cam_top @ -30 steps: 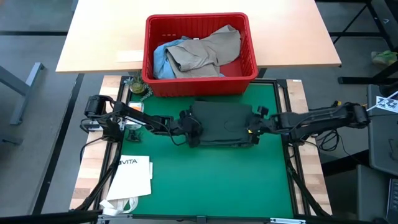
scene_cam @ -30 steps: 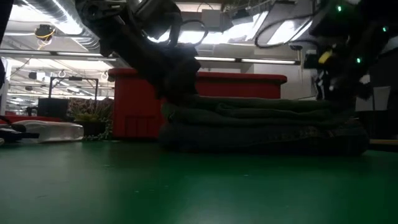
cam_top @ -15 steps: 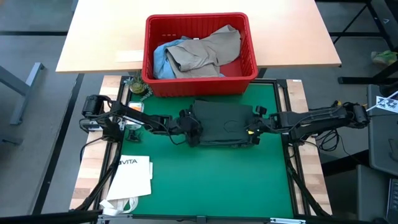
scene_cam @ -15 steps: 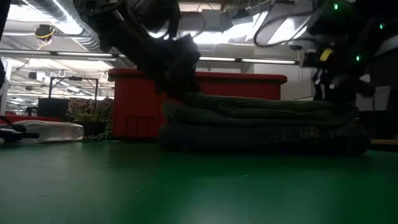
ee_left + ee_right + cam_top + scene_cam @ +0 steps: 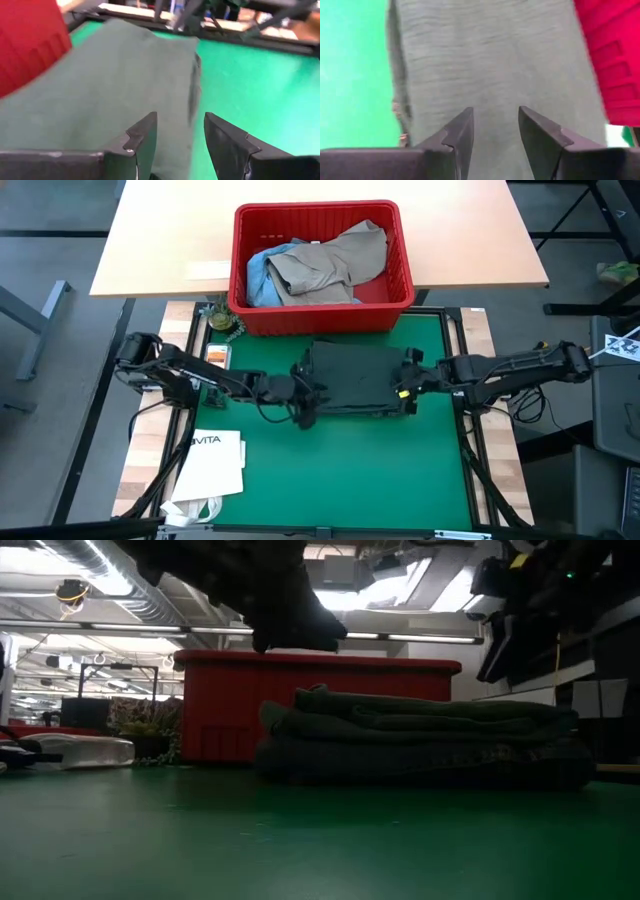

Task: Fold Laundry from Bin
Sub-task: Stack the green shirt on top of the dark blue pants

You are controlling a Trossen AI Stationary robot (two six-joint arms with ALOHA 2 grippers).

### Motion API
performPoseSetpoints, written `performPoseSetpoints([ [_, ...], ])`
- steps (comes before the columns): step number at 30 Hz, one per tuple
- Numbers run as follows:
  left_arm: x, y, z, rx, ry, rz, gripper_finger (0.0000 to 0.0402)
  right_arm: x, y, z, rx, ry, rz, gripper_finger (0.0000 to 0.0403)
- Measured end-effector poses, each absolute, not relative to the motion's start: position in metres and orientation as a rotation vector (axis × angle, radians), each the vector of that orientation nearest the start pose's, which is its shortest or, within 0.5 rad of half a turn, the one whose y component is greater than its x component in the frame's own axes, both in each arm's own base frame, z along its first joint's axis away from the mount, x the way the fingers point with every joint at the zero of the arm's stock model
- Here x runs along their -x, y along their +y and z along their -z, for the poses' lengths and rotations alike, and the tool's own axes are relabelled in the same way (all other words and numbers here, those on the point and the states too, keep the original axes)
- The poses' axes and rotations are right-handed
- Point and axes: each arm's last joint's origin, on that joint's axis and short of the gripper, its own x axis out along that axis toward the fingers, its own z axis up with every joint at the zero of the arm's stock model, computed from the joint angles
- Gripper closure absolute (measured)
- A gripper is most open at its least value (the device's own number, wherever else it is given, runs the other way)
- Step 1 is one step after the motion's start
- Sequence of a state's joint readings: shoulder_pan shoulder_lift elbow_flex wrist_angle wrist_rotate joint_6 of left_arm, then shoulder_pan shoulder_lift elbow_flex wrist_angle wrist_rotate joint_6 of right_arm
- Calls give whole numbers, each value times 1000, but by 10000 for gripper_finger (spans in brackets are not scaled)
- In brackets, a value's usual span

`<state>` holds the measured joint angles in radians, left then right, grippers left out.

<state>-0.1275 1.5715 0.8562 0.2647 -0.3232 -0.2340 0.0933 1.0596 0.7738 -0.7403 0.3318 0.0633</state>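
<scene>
At the near edge of the tabletop, a white paper bag [image 5: 213,463] printed "VITA" lies on the green mat [image 5: 340,470], left of centre.

Farther in, a dark green folded garment [image 5: 352,377] sits on the mat in a low, neat stack; the low view shows its layers [image 5: 420,740] resting flat. The left end effector [image 5: 303,394] is at the stack's left end, its fingers [image 5: 142,142] parted with nothing between them, above the cloth edge. The right end effector [image 5: 407,384] is at the stack's right end, its fingers [image 5: 459,137] likewise parted and empty over the cloth. In the low view both are lifted clear above the stack.

Beyond the mat, the red bin [image 5: 398,290] stands just behind the folded garment. In it lie a khaki garment [image 5: 335,265] and, under its left side, light blue denim [image 5: 257,275].
</scene>
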Motion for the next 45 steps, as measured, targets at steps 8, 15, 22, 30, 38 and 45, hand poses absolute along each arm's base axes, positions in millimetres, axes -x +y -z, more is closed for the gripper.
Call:
performPoseSetpoints([
  [8, -334, -47, -186, 98, 486, -242, 244, -195, 36, -215, 211, 1042, 300, 246],
  [15, -339, -47, -157, 97, 573, -261, 244, -197, 48, -180, 201, 1145, 327, 246],
  [22, -340, -47, -139, 140, 643, -289, 244, -203, 50, -165, 204, 1213, 323, 246],
  [30, -341, -50, -151, 167, 565, -269, 244, -200, 50, -173, 195, 1208, 299, 246],
  [38, -346, -43, -188, 176, 336, -250, 244, -207, 51, -216, 308, 1072, 219, 246],
  [45, -353, -15, -207, 132, 149, -329, 244, -213, 46, -250, 538, 933, 371, 246],
])
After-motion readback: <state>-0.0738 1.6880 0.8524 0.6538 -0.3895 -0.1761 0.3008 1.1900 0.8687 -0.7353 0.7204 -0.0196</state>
